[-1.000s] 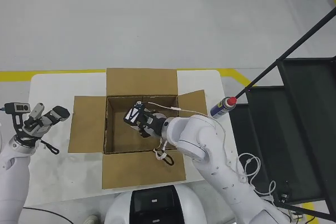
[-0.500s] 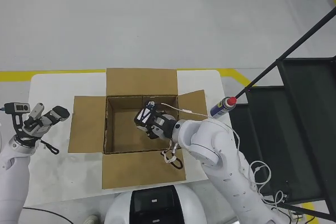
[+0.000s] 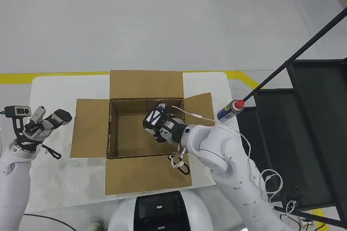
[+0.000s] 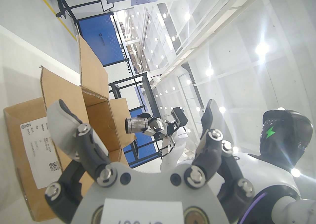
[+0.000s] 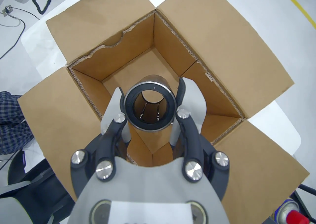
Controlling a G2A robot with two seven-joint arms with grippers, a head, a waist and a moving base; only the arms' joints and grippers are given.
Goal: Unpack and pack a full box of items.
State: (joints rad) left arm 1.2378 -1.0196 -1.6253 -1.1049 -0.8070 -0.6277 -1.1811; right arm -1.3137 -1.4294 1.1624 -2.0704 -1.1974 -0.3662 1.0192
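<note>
The right gripper [image 5: 151,91] is clamped on a smooth, hollow steel cylinder [image 5: 151,124], hanging over the corrugated cardboard box [image 3: 89,130] near its middle. The flaps lie spread outward. The cylinder's long axis points roughly straight down, with its bore facing the box floor. At 9 o'clock, past the flaps, the left gripper [image 4: 133,121] is spread wide and holds nothing.

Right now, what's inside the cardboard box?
I see bare cardboard floor inside the box. The metal cylinder in the right claw hides part of it.
</note>
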